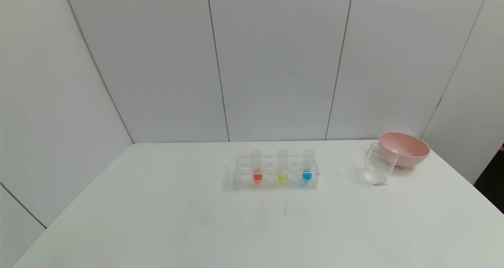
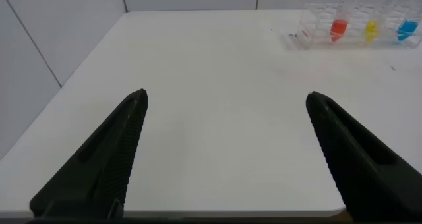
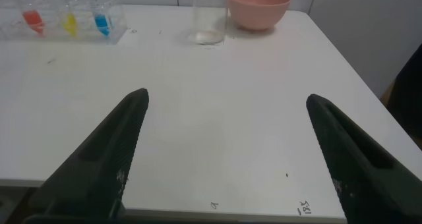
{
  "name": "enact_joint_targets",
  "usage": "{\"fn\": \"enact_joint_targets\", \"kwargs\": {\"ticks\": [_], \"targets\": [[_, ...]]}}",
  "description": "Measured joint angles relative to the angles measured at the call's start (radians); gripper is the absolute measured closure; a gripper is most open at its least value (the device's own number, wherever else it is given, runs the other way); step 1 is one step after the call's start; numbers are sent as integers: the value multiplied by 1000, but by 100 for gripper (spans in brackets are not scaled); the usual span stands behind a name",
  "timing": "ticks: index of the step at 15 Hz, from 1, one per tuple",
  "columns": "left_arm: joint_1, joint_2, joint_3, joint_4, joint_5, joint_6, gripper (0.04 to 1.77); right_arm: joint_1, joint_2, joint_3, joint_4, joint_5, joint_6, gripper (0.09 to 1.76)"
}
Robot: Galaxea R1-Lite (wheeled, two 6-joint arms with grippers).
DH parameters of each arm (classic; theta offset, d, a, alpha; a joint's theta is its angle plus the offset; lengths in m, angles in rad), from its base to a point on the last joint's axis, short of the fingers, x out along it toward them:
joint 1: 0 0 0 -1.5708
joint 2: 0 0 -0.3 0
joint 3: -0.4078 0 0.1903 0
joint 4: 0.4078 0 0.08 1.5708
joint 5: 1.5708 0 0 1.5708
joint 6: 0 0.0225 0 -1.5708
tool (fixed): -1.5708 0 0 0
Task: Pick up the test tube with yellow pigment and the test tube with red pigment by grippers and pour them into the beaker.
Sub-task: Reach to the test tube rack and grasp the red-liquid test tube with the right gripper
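A clear rack (image 1: pixel 275 172) stands mid-table and holds three upright tubes: the test tube with red pigment (image 1: pixel 256 166) on the left, the test tube with yellow pigment (image 1: pixel 282 167) in the middle, and a blue one (image 1: pixel 308 165) on the right. The beaker (image 1: pixel 378 164) stands to the right of the rack, empty. Neither gripper shows in the head view. My left gripper (image 2: pixel 224 99) is open and empty over the table's near left part, with the rack (image 2: pixel 356 28) far ahead. My right gripper (image 3: pixel 225 99) is open and empty over the near right part, with the beaker (image 3: pixel 210 16) far ahead.
A pink bowl (image 1: pixel 404 149) sits just behind the beaker, touching or nearly touching it, near the table's right edge. White wall panels close off the back and left. The table's front edge lies close under both grippers.
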Motion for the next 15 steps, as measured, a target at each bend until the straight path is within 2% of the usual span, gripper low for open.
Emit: {"fn": "enact_joint_targets", "kwargs": {"ticks": [15], "targets": [[0,0,0,0,0,0,9,0,0,0,0,-2,1,14]]}}
